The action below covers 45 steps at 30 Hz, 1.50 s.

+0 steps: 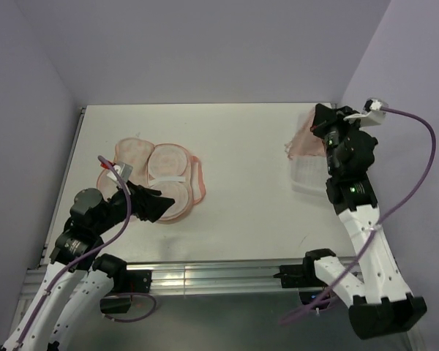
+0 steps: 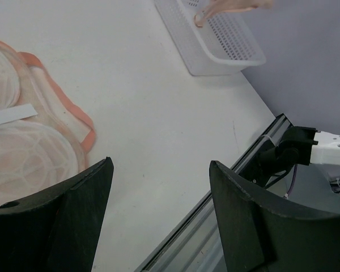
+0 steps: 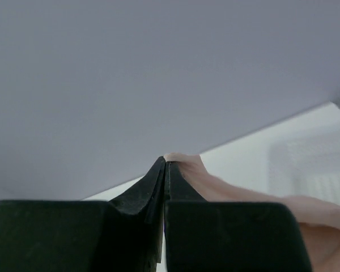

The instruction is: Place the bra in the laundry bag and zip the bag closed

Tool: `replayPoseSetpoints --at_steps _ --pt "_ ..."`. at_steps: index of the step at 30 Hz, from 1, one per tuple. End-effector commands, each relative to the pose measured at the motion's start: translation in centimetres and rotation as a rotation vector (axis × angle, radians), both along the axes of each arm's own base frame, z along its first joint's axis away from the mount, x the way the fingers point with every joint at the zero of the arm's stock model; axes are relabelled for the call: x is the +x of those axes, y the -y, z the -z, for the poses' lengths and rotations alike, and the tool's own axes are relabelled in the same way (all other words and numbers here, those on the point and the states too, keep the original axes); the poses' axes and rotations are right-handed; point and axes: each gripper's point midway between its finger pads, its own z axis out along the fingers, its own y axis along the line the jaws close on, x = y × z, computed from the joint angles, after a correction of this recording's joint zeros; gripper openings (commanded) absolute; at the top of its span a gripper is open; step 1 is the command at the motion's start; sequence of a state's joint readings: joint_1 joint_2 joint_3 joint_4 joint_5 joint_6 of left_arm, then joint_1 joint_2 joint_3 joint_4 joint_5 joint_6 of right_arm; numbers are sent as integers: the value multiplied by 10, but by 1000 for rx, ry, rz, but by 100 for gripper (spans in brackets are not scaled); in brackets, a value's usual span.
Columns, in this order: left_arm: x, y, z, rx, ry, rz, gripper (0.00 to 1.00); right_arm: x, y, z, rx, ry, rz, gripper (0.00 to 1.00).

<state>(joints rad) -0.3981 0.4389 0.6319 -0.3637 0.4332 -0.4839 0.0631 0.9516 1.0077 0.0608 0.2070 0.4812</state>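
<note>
Found right gripper (image 3: pixel 165 165) pinched shut on bra (image 1: pixel 301 143) edge over far-right basket (image 1: pixel 306 181); left gripper (image 2: pixel 160 164) gaping, empty, over laundry bag (image 1: pixel 168 164). Could lose bra mid-carry: shallow pinch.

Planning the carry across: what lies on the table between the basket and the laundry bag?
Nothing; the table between the basket and the laundry bag is bare, as the top view shows.
</note>
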Motion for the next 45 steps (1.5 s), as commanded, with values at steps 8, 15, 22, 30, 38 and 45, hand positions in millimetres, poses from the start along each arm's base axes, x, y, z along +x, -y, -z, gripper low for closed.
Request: replayPoseSetpoints --at_steps 8,15,22,30,38,45 --pt "12 -7 -2 -8 12 -33 75 -123 -106 -102 -47 246 -563 0" --pt "19 -6 1 5 -17 -33 75 -118 -156 -34 13 34 -837 0" --pt "24 1 4 -32 -62 -19 75 -40 -147 124 48 -302 -649 15" --pt "32 0 15 3 -105 -35 76 -22 -142 185 -51 -513 -534 74" --pt "34 -1 22 15 -124 -48 76 -79 -170 275 -227 -783 -610 49" --pt "33 -4 24 16 -122 -62 75 -51 -188 294 -309 -840 -616 54"
